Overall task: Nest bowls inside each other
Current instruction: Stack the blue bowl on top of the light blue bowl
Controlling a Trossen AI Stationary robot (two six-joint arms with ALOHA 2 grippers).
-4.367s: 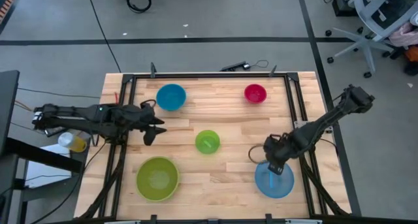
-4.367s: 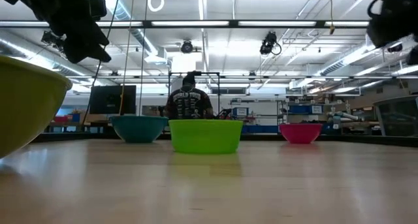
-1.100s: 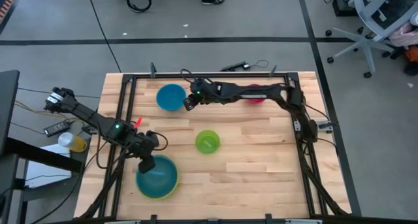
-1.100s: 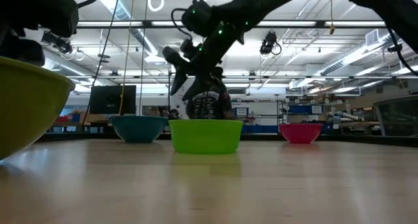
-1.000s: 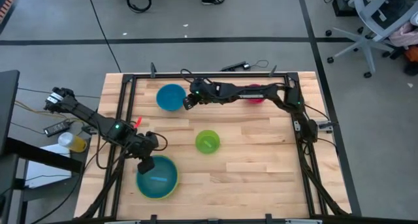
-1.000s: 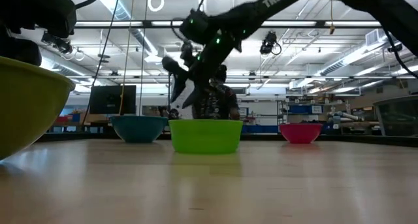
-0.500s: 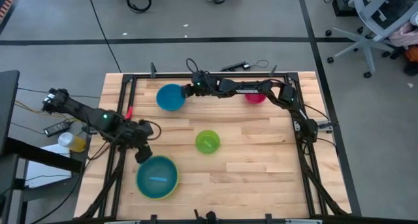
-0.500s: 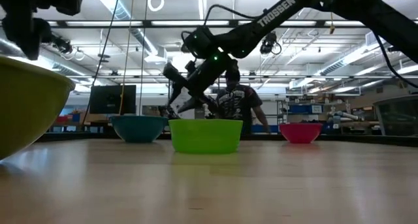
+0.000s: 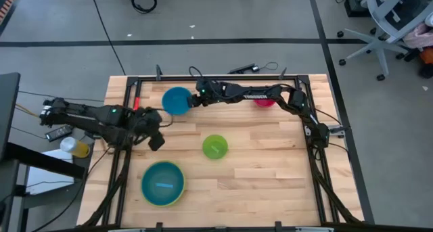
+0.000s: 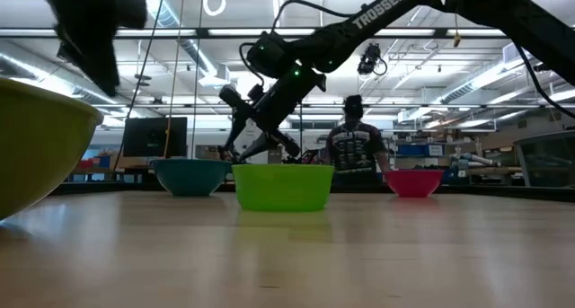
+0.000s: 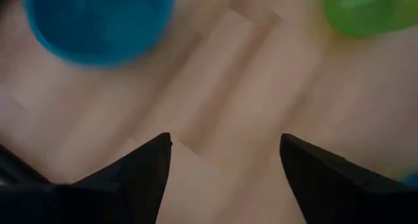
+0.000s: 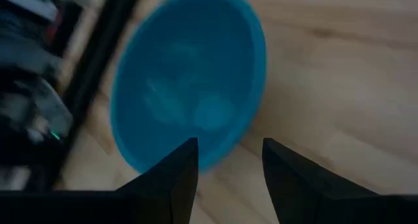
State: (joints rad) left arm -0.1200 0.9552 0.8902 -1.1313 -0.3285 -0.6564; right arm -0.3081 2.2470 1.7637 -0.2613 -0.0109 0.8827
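Observation:
The large light blue bowl (image 9: 162,183) sits nested in the yellow-green bowl (image 9: 144,193) at the near left. The medium blue bowl (image 9: 176,100) rests on the table at the far left, the small green bowl (image 9: 215,147) in the middle. The magenta bowl (image 9: 265,101) stands at the far right, partly under the right arm. My left gripper (image 9: 157,140) hangs open and empty above bare wood, between the blue bowl and the nested pair. My right gripper (image 12: 228,142) is open, its fingertips just off the medium blue bowl's right rim (image 12: 225,149).
A black frame (image 9: 128,90) runs along the table's edges. Bare wood lies between the bowls and across the near right of the table (image 9: 270,184). A person stands in the room beyond the far edge (image 10: 358,142).
My left gripper has shifted only a little and opened wider; the light blue bowl now sits nested in the yellow-green one. My right gripper has moved across the table to the medium blue bowl.

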